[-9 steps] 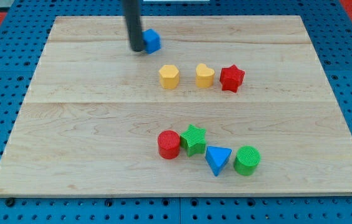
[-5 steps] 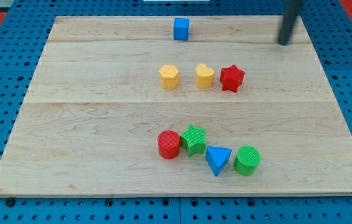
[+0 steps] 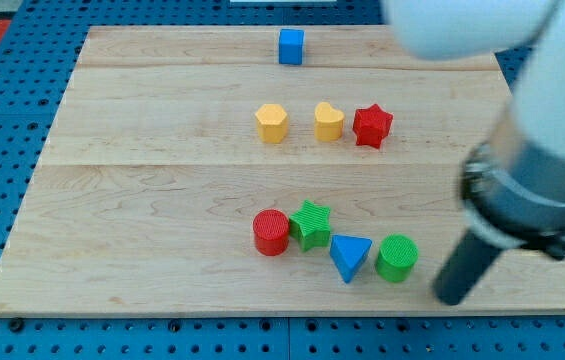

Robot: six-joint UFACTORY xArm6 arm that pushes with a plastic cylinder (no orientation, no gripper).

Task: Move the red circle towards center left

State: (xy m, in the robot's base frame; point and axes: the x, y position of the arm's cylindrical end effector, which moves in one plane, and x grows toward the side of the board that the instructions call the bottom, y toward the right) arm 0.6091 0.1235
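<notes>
The red circle lies on the wooden board, below the middle, touching the green star on its right. My tip is at the view's lower right, to the right of the green circle and well to the right of the red circle. The rod is blurred and the arm's grey and white body fills the view's right side above it.
A blue triangle lies between the green star and the green circle. A yellow hexagon, a yellow heart and a red star form a row above the middle. A blue cube sits at the top edge.
My tip has swept from beside the blue cube at the top, across to the upper right, then down to the lower right. The blue cube shifted right and up. The other blocks have not moved.
</notes>
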